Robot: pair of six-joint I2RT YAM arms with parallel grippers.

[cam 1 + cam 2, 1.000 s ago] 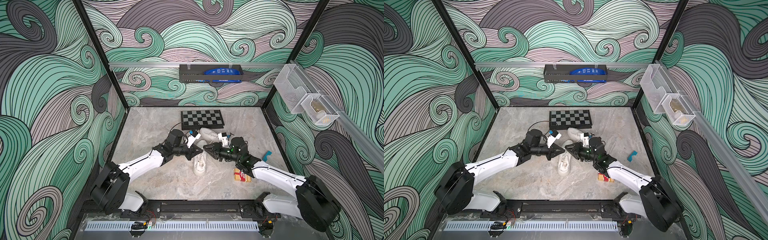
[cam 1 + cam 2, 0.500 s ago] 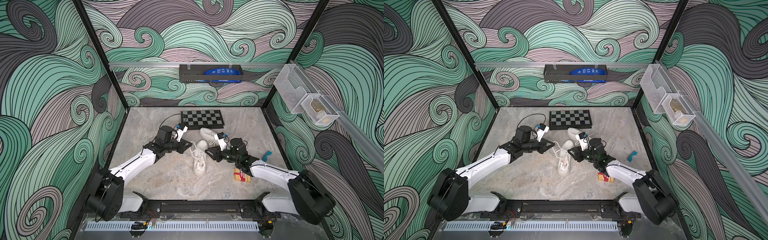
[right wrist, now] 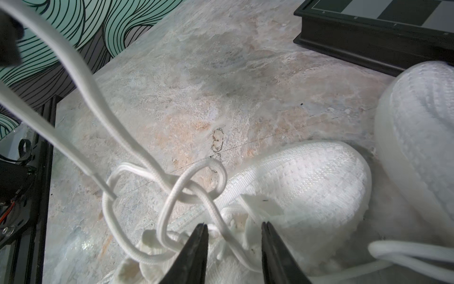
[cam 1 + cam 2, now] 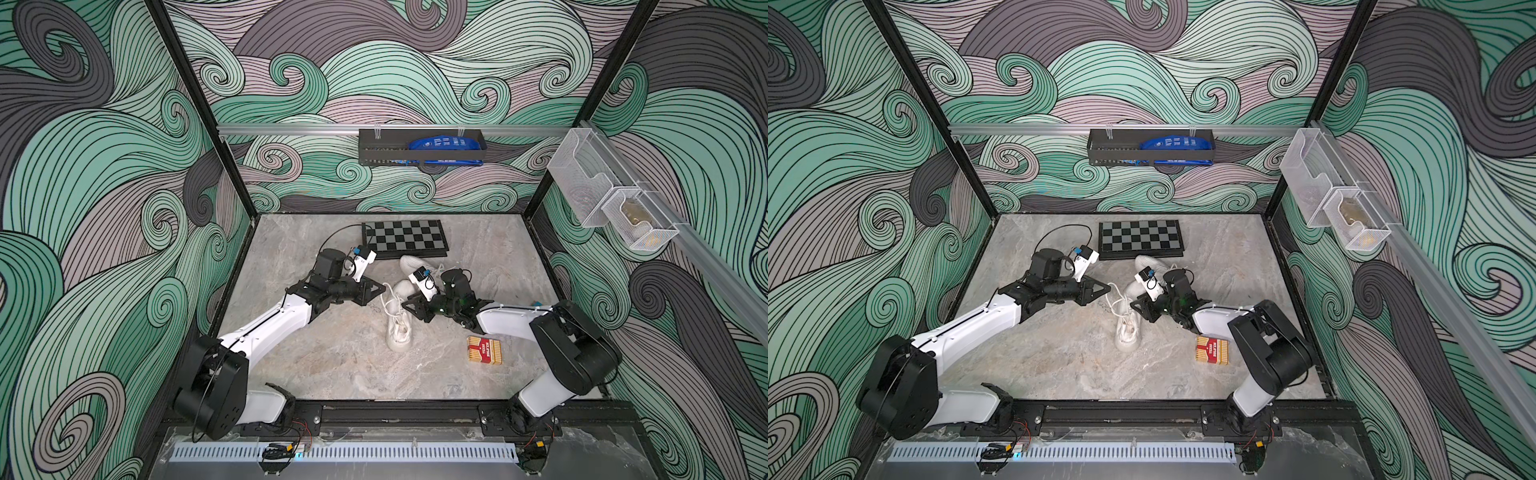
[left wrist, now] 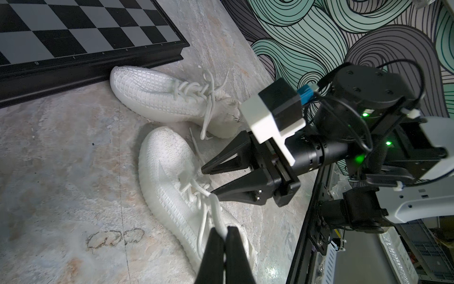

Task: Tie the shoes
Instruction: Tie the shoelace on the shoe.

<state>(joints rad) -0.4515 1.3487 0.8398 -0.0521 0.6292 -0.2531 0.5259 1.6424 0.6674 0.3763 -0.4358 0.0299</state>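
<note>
Marble table (image 4: 316,374) w/ chessboard (image 4: 405,239) at the back. Both shoes lie mid-table: far shoe (image 5: 159,96) has its toe up against the board's edge, and near shoe (image 4: 398,330) is just in front, betw. the two arms. Left gripper (image 5: 225,233) is pinched tight on a lace loop (image 5: 216,206) of the near shoe, drawn up & sideways, prob. for tension so the loose knot (image 3: 194,189) holds its shape. Right gripper (image 3: 233,225) sits over the tongue, jaws partway apart, clamping nothing. One strand runs betw. them, likely the next pick.
</note>
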